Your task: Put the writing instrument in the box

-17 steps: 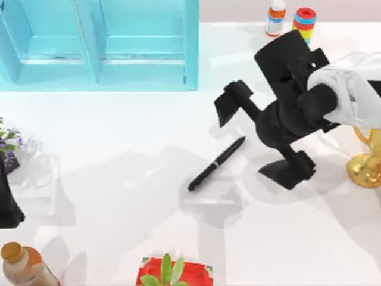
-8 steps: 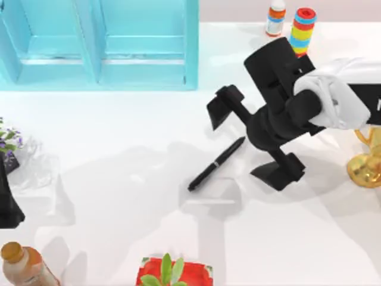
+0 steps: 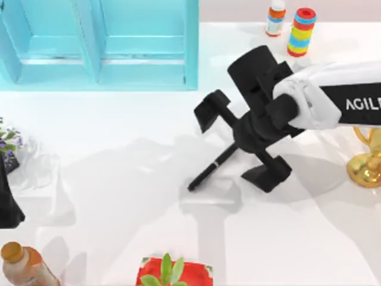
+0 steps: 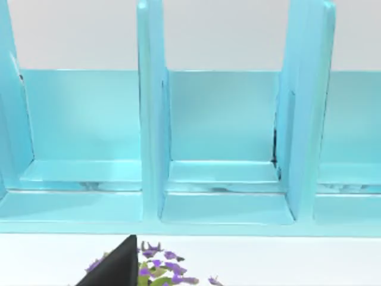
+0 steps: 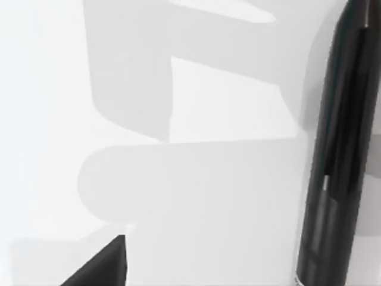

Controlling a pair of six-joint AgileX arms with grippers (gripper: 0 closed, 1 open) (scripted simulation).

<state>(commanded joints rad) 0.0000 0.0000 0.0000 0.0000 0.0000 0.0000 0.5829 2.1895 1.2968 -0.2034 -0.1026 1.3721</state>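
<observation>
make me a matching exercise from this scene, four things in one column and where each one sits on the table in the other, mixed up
Things:
1. pen
2. blue box
3. gold cup
4. brown bottle

Places, by the top view:
A. near left corner
B. far left
C. right edge
D. middle, under the open right gripper

Pairs: 1-D, 2-B, 3-C, 4-A

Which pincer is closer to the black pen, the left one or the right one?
Right. The right pincer hangs open directly over the pen; the left pincer is parked at the table's far left edge.
</observation>
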